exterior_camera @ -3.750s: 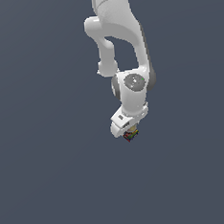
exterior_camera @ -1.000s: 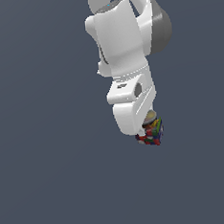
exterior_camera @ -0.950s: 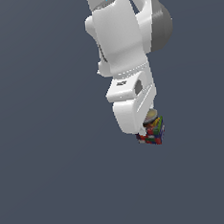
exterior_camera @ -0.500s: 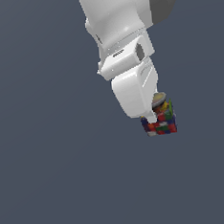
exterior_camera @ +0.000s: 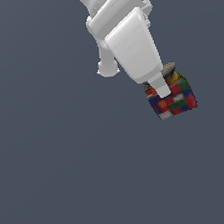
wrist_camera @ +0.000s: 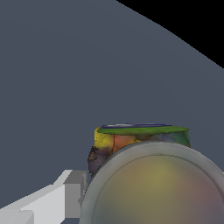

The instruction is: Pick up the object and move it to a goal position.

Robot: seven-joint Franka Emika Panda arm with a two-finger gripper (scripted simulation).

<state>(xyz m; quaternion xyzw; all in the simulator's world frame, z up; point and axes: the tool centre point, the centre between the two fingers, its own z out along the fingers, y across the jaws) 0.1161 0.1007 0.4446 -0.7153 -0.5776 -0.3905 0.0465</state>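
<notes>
The object, a small cube (exterior_camera: 174,100) tiled in red, blue, green, white and yellow, hangs in the air between my fingers in the exterior view. My white gripper (exterior_camera: 165,89) is shut on it; one fingertip (exterior_camera: 162,87) lies across its near face and the other finger is hidden behind it. In the wrist view the cube (wrist_camera: 131,136) shows close up, partly covered by a blurred round grey shape (wrist_camera: 157,188), with one pale finger (wrist_camera: 52,201) beside it. No goal marker shows.
The plain grey-blue floor (exterior_camera: 56,171) fills the exterior view around the arm. The white arm links (exterior_camera: 121,26) rise above the gripper. A black area (wrist_camera: 197,26) lies beyond the floor's edge in the wrist view.
The gripper with the cube in it has come much closer to the exterior camera, shifting toward that view's right. The cube stays held between the fingers throughout.
</notes>
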